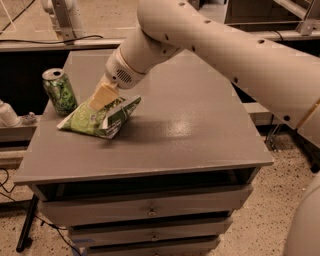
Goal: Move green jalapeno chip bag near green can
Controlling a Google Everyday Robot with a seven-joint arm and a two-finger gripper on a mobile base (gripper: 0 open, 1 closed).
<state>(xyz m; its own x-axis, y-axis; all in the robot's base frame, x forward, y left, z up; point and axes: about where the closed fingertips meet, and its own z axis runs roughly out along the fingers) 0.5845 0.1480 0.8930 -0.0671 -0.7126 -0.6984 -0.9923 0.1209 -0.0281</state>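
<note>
The green jalapeno chip bag (95, 119) is a crinkly light-green foil bag lying on the left part of the grey table top (190, 120). Its bottom rests on the table. The green can (59, 91) stands upright just left of the bag, close to it; I cannot tell whether they touch. My gripper (102, 96) comes down from the upper right, and its pale yellow fingers (105, 93) are opening at the bag's upper edge. The white arm (215, 45) spans the top of the view.
The table is a grey cabinet with drawers (150, 212) below its front edge. The can stands near the table's left edge. A white object (6, 114) sits on a lower shelf at the far left. A white stand (60, 15) and cables are behind.
</note>
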